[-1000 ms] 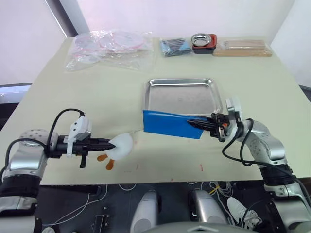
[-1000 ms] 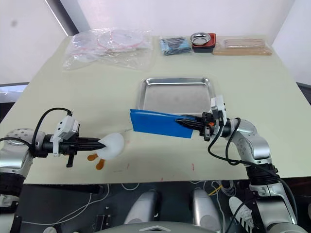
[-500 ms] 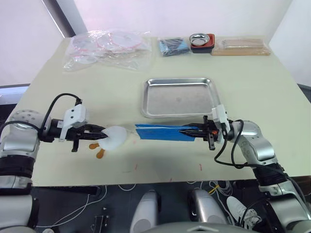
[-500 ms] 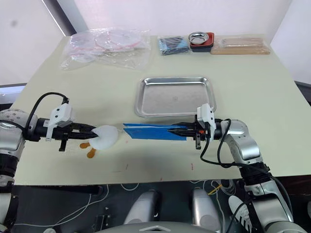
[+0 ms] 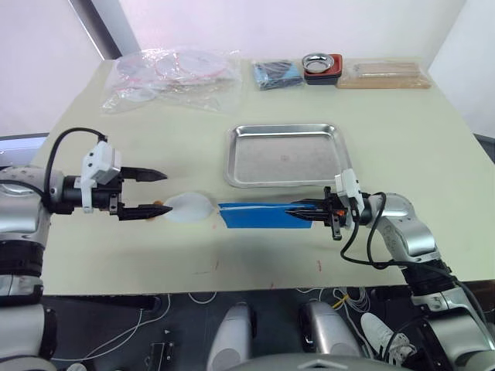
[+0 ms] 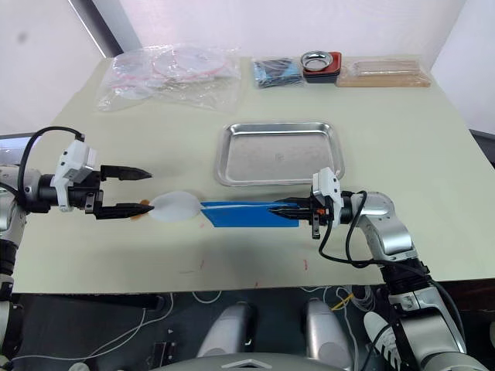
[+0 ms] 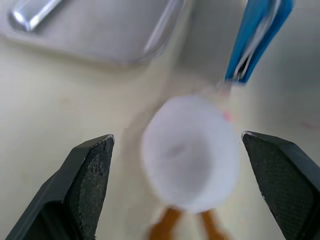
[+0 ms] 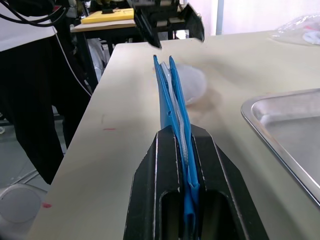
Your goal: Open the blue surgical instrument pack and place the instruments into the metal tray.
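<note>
The right gripper (image 5: 304,211) is pinching one end of the blue surgical instrument pack (image 5: 259,215) between its clenched fingers; the pack is held up off the table (image 5: 402,131), just in front of the metal tray (image 5: 283,154). The left gripper (image 5: 151,192) is hovering with fingers spread, a white round pad (image 5: 189,208) sitting at their tips.

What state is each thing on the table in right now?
Pack: folded shut, held up off the table, one end pinched by the right gripper.
Left gripper: open, holding nothing.
Tray: empty.
White pad: lying on the table, by the pack's free end.
</note>
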Robot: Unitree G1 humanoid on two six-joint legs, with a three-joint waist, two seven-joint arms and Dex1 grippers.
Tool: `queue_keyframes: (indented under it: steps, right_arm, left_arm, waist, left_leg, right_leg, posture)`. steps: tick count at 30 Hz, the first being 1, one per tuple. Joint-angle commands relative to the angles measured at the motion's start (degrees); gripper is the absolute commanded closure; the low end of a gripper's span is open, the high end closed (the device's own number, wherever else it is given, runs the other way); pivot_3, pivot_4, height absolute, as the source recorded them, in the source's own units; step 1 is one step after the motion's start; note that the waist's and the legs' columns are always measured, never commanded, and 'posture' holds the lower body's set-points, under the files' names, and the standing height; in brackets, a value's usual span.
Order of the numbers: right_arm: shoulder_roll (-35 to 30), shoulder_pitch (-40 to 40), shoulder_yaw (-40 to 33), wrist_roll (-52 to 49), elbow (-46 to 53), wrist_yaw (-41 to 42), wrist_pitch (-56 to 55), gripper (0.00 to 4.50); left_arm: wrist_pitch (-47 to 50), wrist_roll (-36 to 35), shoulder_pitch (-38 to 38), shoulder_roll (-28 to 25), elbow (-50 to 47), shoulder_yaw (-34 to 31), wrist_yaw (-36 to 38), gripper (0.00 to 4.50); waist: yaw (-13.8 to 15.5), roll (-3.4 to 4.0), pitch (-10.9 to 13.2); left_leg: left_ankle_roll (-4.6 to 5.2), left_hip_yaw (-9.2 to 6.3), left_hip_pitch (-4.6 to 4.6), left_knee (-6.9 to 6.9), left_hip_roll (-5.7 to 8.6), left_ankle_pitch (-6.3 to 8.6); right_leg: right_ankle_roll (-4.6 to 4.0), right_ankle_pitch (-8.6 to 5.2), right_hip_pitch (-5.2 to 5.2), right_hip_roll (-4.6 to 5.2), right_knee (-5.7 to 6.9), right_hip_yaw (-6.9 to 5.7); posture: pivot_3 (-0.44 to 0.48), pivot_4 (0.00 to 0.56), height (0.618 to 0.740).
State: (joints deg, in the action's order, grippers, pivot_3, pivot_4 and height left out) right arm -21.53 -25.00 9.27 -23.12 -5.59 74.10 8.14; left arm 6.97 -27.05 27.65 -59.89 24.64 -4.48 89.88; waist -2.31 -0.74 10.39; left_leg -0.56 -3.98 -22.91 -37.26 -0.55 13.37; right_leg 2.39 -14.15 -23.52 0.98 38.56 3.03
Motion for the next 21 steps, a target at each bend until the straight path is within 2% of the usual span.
queue_keyframes:
  steps: [1,9,16,21]
  right_arm:
    - [0.3,-0.7,-0.2,-1.2,0.8,0.6,-0.3,4.50]
    - [0.3,-0.8,-0.3,-1.4,0.3,1.1,0.0,4.50]
    - [0.4,-1.1,-0.2,-1.5,0.2,1.3,0.3,4.50]
    - [0.3,-1.1,-0.2,-1.5,0.2,1.3,0.5,4.50]
  left_arm:
    - [3.2,-3.6,-1.4,1.5,-5.7,-2.2,1.4,0.12]
    - [4.8,-4.1,-6.1,8.5,-14.3,-1.6,-3.0,0.12]
    - [2.4,-1.5,-4.4,13.7,-12.7,0.3,-4.9,0.12]
    - [1.6,-0.3,-3.5,14.8,-11.5,0.8,-4.7,0.12]
  waist:
    - [0.0,0.00,0.0]
    - [-0.1,-0.05,0.0]
    - [-0.1,-0.06,0.0]
    - [-0.1,-0.06,0.0]
  left_leg:
    - [0.00,0.01,0.00,-0.02,0.01,0.00]
    - [0.00,0.14,0.06,-0.04,-0.03,0.00]
    - [0.00,0.18,0.08,-0.14,0.00,0.00]
    - [0.00,0.19,0.08,-0.14,0.00,0.00]
  right_leg:
    - [0.00,0.00,0.00,0.00,0.01,0.01]
    - [-0.03,0.01,-0.05,-0.03,0.15,0.13]
    - [-0.03,0.02,-0.05,-0.02,0.24,0.18]
    - [-0.03,0.02,-0.05,-0.03,0.24,0.20]
  posture:
    - [0.000,0.150,0.740]
    - [0.000,0.150,0.740]
    - [0.000,0.150,0.740]
    - [0.000,0.150,0.740]
